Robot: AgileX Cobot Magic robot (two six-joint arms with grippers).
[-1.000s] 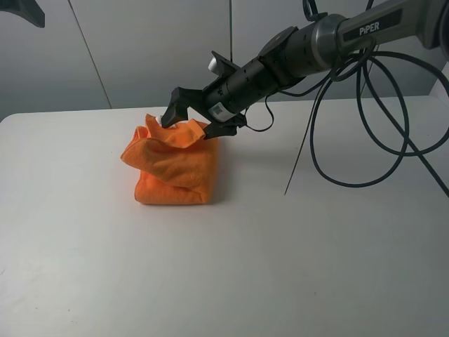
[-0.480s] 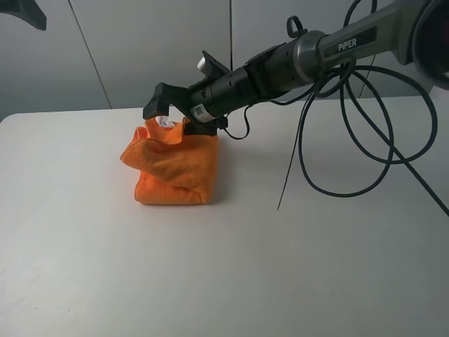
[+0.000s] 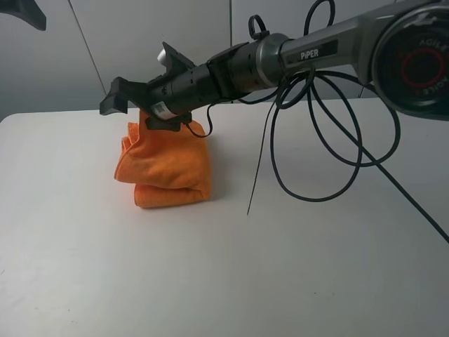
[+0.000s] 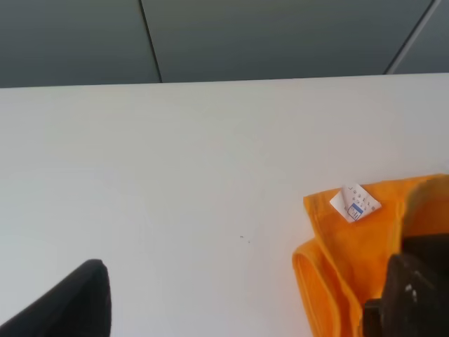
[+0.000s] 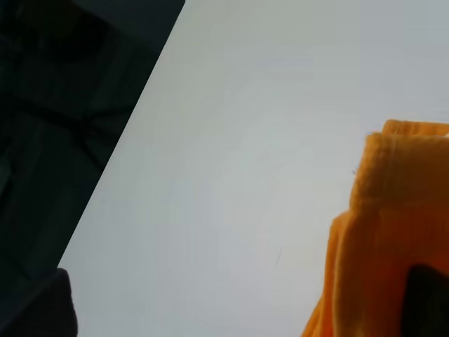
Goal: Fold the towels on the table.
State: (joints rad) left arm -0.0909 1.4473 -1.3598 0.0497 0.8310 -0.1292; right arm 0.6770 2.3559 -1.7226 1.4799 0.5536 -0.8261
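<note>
Right gripper (image 3: 137, 112) | jaws spread wide | orange towel (image 3: 165, 165) bunched just beneath

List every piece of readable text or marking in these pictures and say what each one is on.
"PiPER": white letters on the grey arm reaching over the orange towel.
Red ring lettering on the round joint housing: partly legible, seemingly "AGILE", the rest too blurred.
White label with a blue mark on the towel's edge: print too small to read.
</note>
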